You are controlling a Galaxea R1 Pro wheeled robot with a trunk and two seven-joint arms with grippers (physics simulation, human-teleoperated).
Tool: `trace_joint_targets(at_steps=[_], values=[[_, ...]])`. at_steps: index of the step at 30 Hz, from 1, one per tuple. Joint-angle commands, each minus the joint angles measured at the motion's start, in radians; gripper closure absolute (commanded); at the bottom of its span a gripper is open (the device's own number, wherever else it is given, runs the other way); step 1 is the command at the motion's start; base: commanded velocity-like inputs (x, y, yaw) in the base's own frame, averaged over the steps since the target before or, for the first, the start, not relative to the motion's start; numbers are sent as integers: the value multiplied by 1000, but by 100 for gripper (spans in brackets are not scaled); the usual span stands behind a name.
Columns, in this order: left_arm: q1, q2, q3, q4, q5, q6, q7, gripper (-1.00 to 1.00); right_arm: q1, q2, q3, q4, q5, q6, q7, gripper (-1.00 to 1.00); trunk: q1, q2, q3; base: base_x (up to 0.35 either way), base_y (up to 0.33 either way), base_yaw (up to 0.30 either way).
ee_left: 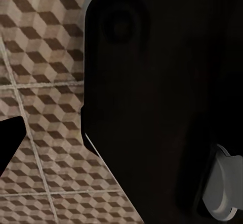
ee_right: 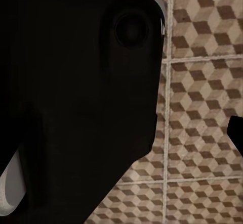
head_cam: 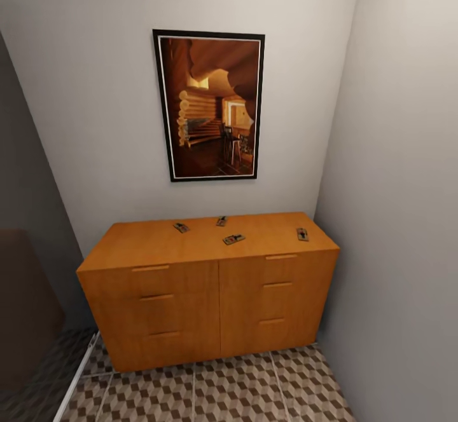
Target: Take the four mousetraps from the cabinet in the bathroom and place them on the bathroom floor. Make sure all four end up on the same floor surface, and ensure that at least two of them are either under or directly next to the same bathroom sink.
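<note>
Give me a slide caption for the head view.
Four mousetraps lie on the orange-brown cabinet beneath a framed picture, above patterned floor.

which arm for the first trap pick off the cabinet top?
Toss-up, slight lean left. Three of the four small dark mousetraps lie left of or near the middle of the orange-brown wooden cabinet; one sits far right. Both wrist cameras face patterned floor tiles, so neither arm is raised.

four mousetraps (head_cam: 233,239), one cabinet (head_cam: 210,295)
</note>
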Motion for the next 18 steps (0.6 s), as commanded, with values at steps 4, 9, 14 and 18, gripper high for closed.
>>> trace_joint_targets(at_steps=[4,9,14,18], values=[[0,0,1,-1,5,0,0,-100,0,0,0,-1,6,-2,0,-100,-15,28,12,0,0,0],[0,0,1,-1,5,0,0,-100,0,0,0,-1,6,-2,0,-100,-35,63,28,0,0,0],[0,0,1,-1,5,0,0,-100,0,0,0,-1,6,-2,0,-100,-54,98,43,0,0,0],[0,0,1,-1,5,0,0,-100,0,0,0,-1,6,-2,-1,-100,-69,126,56,0,0,0]])
